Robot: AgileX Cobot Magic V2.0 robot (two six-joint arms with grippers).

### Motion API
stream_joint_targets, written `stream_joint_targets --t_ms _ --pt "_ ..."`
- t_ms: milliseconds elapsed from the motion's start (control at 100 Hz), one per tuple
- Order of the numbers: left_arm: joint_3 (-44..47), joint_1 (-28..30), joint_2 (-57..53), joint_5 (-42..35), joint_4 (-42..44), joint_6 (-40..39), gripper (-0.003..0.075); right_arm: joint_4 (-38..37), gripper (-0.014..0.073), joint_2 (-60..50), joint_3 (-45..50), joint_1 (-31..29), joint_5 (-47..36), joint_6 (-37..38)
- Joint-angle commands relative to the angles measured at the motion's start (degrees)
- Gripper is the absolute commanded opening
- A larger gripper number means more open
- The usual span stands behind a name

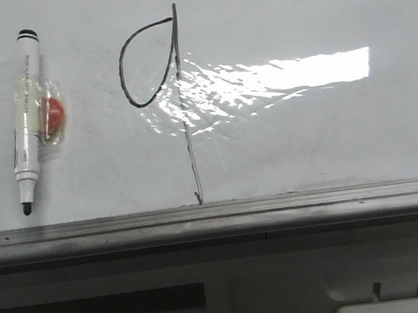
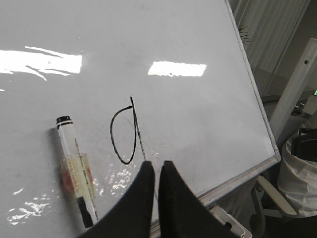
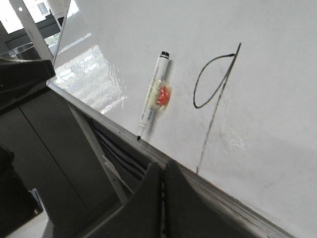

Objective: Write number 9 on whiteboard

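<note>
On the whiteboard (image 1: 328, 134), the 9 (image 1: 161, 78) is sitting mid-board, marker (image 1: 26, 118) lying just left of it. Left gripper (image 2: 154, 171) and right gripper (image 3: 162, 171) are both hovering closed, holding nothing.

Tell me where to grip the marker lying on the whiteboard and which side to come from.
Grip the marker on its bare upper barrel, between the black end and the taped red piece. It lies flat on the whiteboard, tip toward the near rail, so come straight down with the fingers straddling the barrel across its width. The left gripper seems nearer.
</note>
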Motion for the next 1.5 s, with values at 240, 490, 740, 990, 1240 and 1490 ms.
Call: stream_joint_targets --t_ms 240,490,740,990,1240,1490 --pt "4.76 -0.37 -8.93 2.86 0.63 -0.30 -0.0020 -4.43 -0.0069 -14.33 9.84 0.09 -4.18 -1.00" --pt "5.93 -0.37 -8.93 2.74 0.63 -0.30 -0.0020 -4.43 -0.0069 -14.81 10.29 0.09 -4.13 -1.00" --pt "5.93 -0.37 -8.93 2.74 0.63 -0.30 -0.0020 -4.43 -0.0069 -14.81 10.29 0.09 -4.13 -1.00" --pt "9.22 0.83 -8.93 0.38 16.64 -0.30 -0.0020 -4.43 -0.0069 -14.81 10.29 0.09 -4.13 -1.00" --pt "13.32 11.30 -11.53 -2.35 16.20 -0.43 -0.0020 -4.43 -0.0069 -14.81 10.29 0.09 -4.13 -1.00" --pt "17.00 26.83 -17.90 -5.47 11.87 -0.52 -0.0020 -4.43 -0.0069 -14.81 10.29 0.09 -4.23 -1.00"
